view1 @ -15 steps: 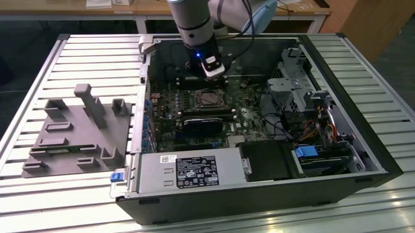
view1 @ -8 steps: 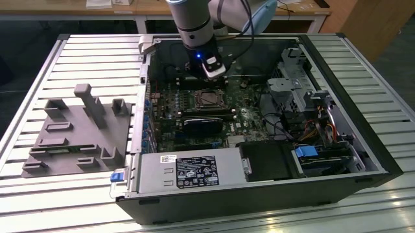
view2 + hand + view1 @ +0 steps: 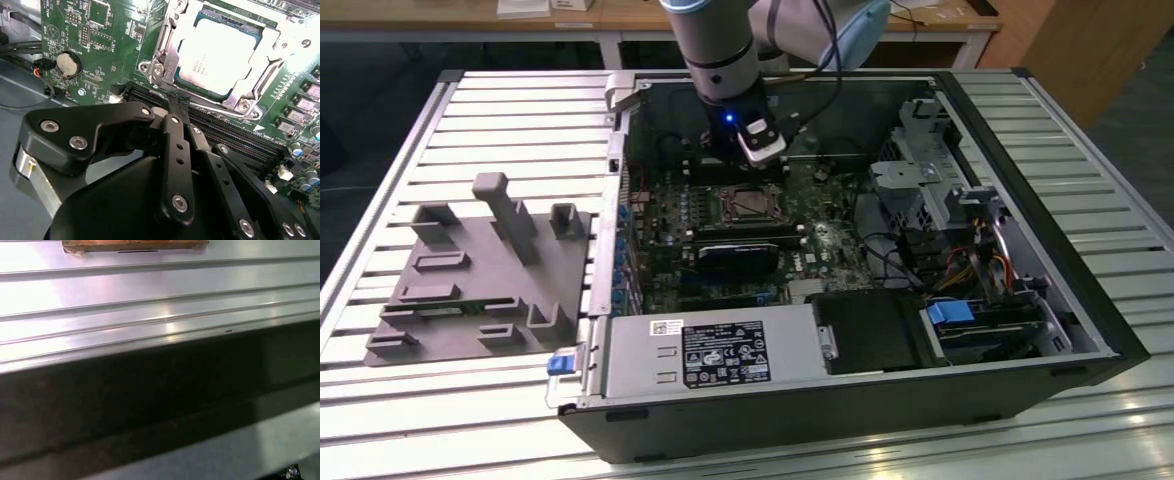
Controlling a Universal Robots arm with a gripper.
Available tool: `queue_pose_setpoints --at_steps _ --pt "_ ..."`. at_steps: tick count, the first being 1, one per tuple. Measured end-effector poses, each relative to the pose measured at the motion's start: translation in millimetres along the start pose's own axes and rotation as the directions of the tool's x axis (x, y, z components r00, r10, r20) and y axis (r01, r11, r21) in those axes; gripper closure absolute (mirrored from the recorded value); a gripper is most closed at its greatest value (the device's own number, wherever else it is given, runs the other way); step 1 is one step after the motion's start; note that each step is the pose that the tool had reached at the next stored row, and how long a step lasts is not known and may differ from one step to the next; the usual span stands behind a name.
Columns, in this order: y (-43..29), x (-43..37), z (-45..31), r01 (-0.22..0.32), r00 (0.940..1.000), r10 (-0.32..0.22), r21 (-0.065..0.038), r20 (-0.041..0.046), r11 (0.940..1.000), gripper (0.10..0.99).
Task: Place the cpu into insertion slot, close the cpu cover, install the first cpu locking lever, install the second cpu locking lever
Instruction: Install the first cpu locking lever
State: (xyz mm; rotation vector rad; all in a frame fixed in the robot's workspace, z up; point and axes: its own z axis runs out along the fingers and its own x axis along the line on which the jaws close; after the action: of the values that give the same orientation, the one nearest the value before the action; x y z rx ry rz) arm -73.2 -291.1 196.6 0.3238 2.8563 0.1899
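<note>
Second wrist view: pincer (image 3: 172, 100) clenched beside the cpu (image 3: 217, 55) under the cpu cover (image 3: 287, 35).

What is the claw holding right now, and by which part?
Nothing visible: the claw is shut with no object between its tips, near the cpu cover, which lies closed over the cpu.

In the second wrist view the pincer (image 3: 176, 104) hides much of the motherboard (image 3: 100, 45) from us, and the cpu cover (image 3: 272, 52) runs off the picture's edge. In the exterior view we cannot tell whether the tiny insertion slot (image 3: 750, 203) is latched; the upper edge cuts off the arm (image 3: 720, 50).
</note>
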Motion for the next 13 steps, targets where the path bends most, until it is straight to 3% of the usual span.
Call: queue_pose_setpoints --at_steps 13 --pt "-4.6 0.3 4.6 0.035 0.9994 -0.035 -0.005 -0.0055 0.9994 0.980"
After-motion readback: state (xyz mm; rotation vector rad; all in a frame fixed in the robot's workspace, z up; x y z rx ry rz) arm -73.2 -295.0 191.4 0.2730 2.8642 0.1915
